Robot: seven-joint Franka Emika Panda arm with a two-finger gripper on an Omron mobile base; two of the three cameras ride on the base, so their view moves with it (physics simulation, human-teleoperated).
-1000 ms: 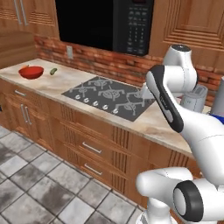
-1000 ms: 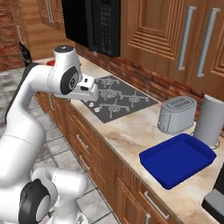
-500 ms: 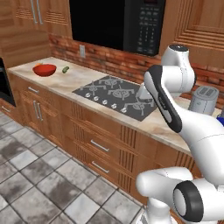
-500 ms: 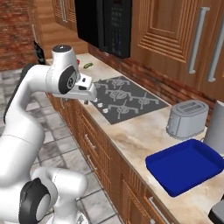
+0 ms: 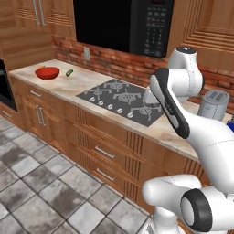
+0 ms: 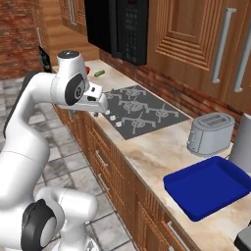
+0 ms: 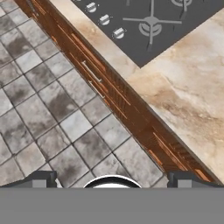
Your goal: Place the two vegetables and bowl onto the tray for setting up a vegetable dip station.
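Countertop cucumber (image 5: 69, 72) (long axis front-to-back)

Kitchen: stovetop (image 5: 122, 98), microwave (image 5: 123, 25), wooden cabinets (image 5: 98, 148)

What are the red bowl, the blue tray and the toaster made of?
The red bowl looks like glossy plastic or glazed ceramic: smooth, one even colour. The blue tray looks like plastic or enamelled metal, plain with a slight sheen. The toaster looks like brushed metal, silvery grey. All are rendered, so these are guesses.

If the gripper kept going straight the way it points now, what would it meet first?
Probably the tiled floor just in front of the wooden drawer fronts; depth is unclear. The open gripper holds nothing.
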